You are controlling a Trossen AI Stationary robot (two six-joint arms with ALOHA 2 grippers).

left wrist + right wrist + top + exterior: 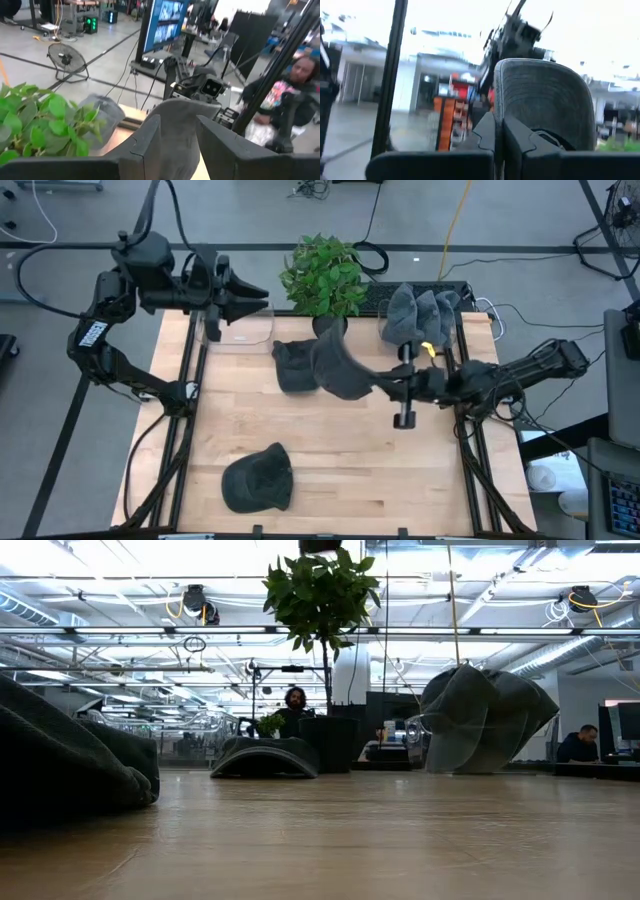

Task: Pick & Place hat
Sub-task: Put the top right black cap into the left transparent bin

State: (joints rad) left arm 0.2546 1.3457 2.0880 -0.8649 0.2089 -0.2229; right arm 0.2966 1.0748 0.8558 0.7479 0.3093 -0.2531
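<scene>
The hat [340,370] hangs in the air above the far middle of the table [330,440], just in front of the plant [322,275]. The right gripper [385,383] holds it, with both fingers pressed together on the edge of the fabric; in the right wrist view the grey cloth stands up just past the closed fingers. The hat looks light and soft. It keeps its shape, so I think it will hardly swing or fold when the arm moves. A pinch on the brim or a thick seam seems the safest place to hold, because thin cloth may slip out.

Another dark hat [292,365] lies flat on the table right beside it, partly under it. A third hat [258,480] rests near the front edge, well apart. A grey pile of hats [420,315] sits at the far right corner.

The left gripper [255,297] waits at the far left, above a clear tray [240,332], fingers a little apart and holding nothing.
</scene>
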